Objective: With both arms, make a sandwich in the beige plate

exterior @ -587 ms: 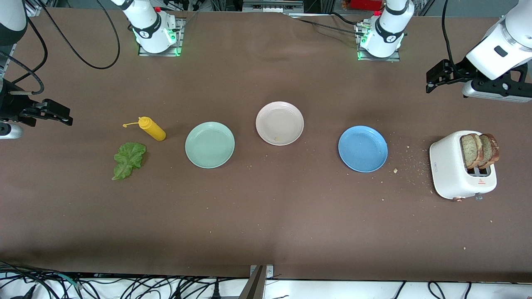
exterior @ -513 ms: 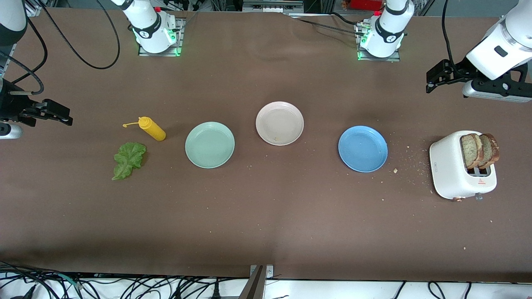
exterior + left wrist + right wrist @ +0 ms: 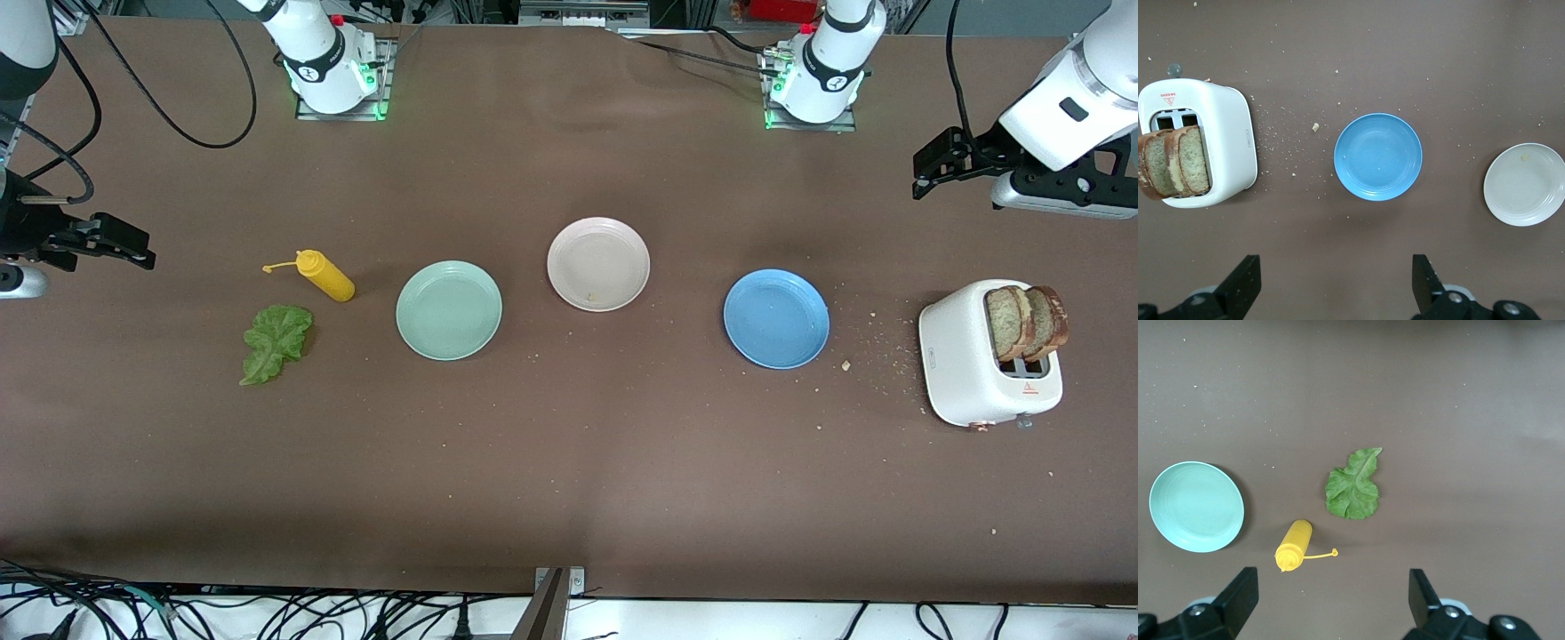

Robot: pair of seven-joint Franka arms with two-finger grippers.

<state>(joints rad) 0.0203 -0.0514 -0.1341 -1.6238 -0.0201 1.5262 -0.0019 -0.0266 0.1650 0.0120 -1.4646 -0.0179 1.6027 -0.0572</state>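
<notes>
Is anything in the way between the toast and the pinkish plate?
Yes: the blue plate lies on the table between the toaster holding the toast and the beige plate. Lifted toast would likely pass over it.

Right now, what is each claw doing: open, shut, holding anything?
Left claw: open, empty, up over the table near the toaster.
Right claw: open, empty, up near the lettuce leaf.

A mint-green plate (image 3: 449, 310) is sitting on the brown counter (image 3: 569, 462) beside a yellow squeeze bottle (image 3: 325, 276) lying on its side, while a blue plate (image 3: 776, 319) is resting near a white toaster (image 3: 973, 356), crumbs (image 3: 876, 342) lying scattered between them.
</notes>
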